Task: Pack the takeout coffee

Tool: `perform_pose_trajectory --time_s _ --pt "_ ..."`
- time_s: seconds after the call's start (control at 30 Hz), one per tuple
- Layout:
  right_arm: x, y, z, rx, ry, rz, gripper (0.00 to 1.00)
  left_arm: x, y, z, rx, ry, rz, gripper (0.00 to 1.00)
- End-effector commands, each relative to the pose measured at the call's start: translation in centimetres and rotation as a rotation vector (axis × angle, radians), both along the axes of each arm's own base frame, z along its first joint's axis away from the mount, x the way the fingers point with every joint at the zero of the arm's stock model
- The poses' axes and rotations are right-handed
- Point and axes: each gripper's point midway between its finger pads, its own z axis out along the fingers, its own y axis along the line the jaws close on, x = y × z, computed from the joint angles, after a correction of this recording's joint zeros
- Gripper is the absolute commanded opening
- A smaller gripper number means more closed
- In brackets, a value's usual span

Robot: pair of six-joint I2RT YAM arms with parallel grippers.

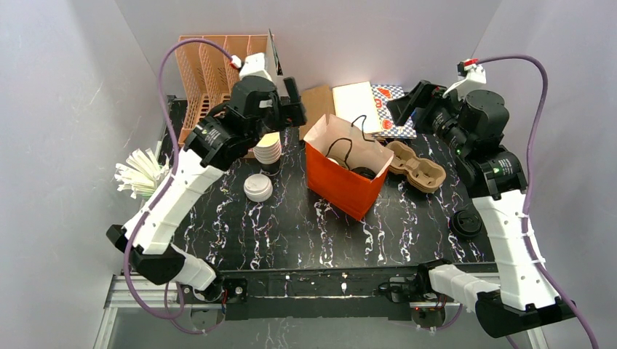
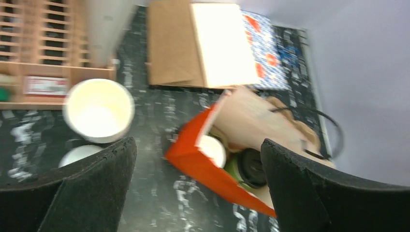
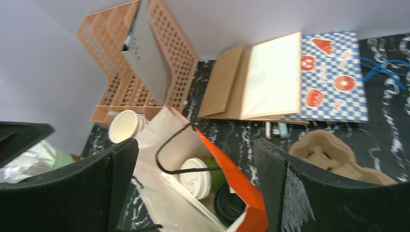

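The white-lidded cup (image 3: 196,178) and black-lidded cup (image 3: 229,205) stand inside the orange bag (image 1: 342,178) on the table (image 1: 291,225). The left fingers (image 2: 92,188) and right fingers (image 3: 300,193) are spread wide, empty, raised on either side of the bag.

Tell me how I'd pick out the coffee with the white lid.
On the black marbled table, find the orange paper bag. Two lidded cups sit inside; the white-lidded coffee is the one nearer the stack of lidless white cups, beside the black-lidded one.
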Motion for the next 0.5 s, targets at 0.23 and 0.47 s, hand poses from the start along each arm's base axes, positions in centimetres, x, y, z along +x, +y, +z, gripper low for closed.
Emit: perform_pose_trajectory --time_s 0.23,0.47 --pt "-1.1 -7.5 -9.7 -0.278 0.283 -0.339 0.98 -3.2 12.8 -8.8 0.214 0.202 0.335 0.98" --pt "1.0 -8.8 -17.2 -0.157 0.439 -0.404 0.98 -3.0 18.6 -14.5 0.128 0.326 0.453 0.98"
